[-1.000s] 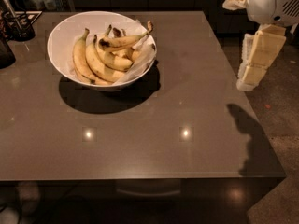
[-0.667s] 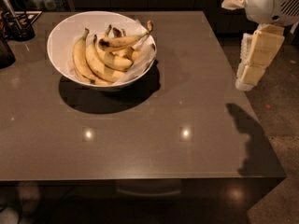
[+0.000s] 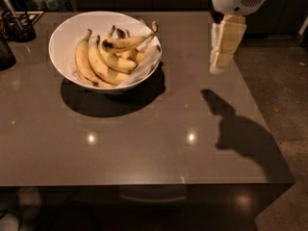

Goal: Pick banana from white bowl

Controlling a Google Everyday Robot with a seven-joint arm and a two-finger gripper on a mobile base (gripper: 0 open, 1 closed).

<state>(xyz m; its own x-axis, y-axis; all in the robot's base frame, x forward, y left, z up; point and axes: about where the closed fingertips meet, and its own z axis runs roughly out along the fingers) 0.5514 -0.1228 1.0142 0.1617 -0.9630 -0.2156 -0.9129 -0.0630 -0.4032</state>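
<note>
The white bowl point(image 3: 65, 30) stands on the far left part of the dark table point(image 3: 144, 143), with crumpled white paper point(image 3: 147, 64) at its right side. Several yellow bananas lie in it. The slender bruised banana point(image 3: 126, 42) lies on top across the others, its long stem pointing up right over the rim. Two plumper bananas point(image 3: 91, 64) lie to its left. My white gripper point(image 3: 219, 64) hangs above the table's far right part, well to the right of the bowl, holding nothing. Its shadow falls on the table below.
A dark holder with utensils point(image 3: 17, 25) and another dark object point(image 3: 5, 54) stand at the far left edge of the table. The table's right edge drops to a speckled floor point(image 3: 284, 95). Dark cabinets run along the back.
My gripper has moved left, from beyond the table's right edge to above the table, closer to the bowl. The bowl and bananas have not moved.
</note>
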